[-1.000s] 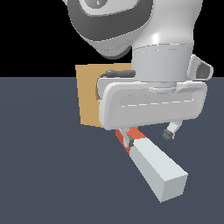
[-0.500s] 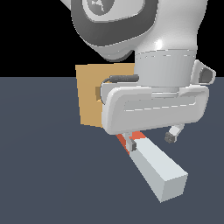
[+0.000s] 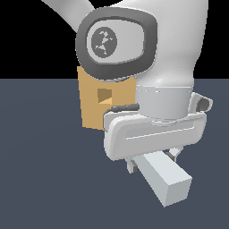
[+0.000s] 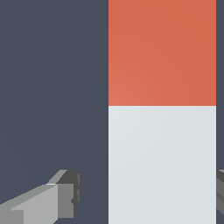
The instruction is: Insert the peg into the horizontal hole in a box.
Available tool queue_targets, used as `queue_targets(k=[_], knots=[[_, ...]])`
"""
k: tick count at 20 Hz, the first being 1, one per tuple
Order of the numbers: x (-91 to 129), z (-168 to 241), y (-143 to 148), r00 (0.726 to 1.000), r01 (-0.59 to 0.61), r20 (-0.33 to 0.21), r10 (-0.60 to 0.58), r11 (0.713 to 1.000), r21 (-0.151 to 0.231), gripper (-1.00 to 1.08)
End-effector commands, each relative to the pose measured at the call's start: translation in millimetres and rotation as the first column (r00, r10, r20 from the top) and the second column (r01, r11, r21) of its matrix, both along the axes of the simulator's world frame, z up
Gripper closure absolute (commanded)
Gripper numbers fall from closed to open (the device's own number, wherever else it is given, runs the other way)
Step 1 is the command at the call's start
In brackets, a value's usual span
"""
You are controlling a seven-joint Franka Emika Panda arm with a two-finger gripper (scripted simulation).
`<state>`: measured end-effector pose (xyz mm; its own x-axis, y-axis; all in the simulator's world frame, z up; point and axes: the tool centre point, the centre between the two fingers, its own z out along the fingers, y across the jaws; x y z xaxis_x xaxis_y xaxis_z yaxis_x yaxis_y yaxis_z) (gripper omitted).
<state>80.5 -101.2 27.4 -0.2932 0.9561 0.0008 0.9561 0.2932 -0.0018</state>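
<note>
The peg lies flat on the dark floor, its pale end pointing toward the exterior view's right front. Its red end is hidden behind my hand there. In the wrist view the peg fills the right half of the frame, with the red end joined to the pale part. My gripper is low over the peg and open, with one finger on each side. One finger stands apart from the peg with a gap; the other is at the peg's far edge. The tan box stands behind, its hole facing the camera.
The dark grey floor spreads around the peg and the box. My arm's large white links cover part of the box and the scene behind.
My hand has come down over the peg, and the red end is now hidden behind it in the exterior view. The peg and the box have not moved.
</note>
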Motion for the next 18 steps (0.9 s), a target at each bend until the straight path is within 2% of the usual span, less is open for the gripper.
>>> queue_targets(k=[1,4,5,18], knots=[[1.0,-4.8,-0.1,1.0,0.0,0.002,0.0,1.0,0.0,-0.92],[2.0,-4.3,-0.2,1.0,0.0,0.002,0.0,1.0,0.0,-0.92],[2.0,-4.3,-0.2,1.0,0.0,0.002,0.0,1.0,0.0,1.08],[0.6,-4.1,-0.2,1.0,0.003,0.001,-0.003,1.0,0.0,1.08]])
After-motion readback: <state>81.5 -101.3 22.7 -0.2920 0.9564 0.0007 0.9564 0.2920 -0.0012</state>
